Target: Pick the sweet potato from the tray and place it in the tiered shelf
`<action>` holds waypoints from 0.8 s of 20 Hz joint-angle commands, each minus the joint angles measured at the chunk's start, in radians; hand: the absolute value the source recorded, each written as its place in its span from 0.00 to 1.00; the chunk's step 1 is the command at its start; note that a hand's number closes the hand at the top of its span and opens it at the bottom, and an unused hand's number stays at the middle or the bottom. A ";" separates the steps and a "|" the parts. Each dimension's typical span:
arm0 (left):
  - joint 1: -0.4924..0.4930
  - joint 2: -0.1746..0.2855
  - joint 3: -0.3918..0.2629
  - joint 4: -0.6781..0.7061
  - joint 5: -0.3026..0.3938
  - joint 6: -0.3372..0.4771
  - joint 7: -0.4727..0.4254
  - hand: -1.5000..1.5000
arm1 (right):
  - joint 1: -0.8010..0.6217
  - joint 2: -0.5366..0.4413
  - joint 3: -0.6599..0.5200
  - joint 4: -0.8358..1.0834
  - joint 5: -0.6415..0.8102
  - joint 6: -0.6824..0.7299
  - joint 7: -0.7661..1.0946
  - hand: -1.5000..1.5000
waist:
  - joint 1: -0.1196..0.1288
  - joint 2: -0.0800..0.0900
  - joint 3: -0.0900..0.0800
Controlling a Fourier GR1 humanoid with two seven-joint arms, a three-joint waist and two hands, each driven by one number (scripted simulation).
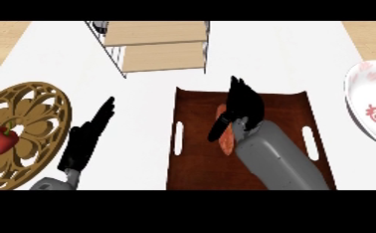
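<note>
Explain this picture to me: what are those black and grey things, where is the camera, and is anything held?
This is the view from the robot's head, looking steeply down at a white counter. The grey forearms end in black hands. The left hand rests open beside a carved wooden plate. The right hand lies over an orange sweet potato on the brown tray; whether it grips it, I cannot tell. Beyond the tray stands a tiered shelf, and a white dish shows at the right edge.
</note>
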 commanded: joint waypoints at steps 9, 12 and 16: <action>0.008 -0.015 0.017 0.015 -0.017 0.006 0.009 0.50 | -0.082 0.121 -0.054 0.152 0.148 0.098 0.241 0.00 | -0.023 -0.005 0.000; 0.044 0.015 0.037 -0.010 0.009 -0.043 -0.025 0.50 | -0.034 0.122 -0.045 0.155 0.157 0.111 0.241 0.00 | -0.019 -0.005 0.001; 0.010 -0.009 0.036 -0.020 -0.004 -0.019 0.034 0.50 | 0.013 0.122 -0.017 0.141 0.156 0.071 0.239 0.00 | -0.019 -0.003 0.002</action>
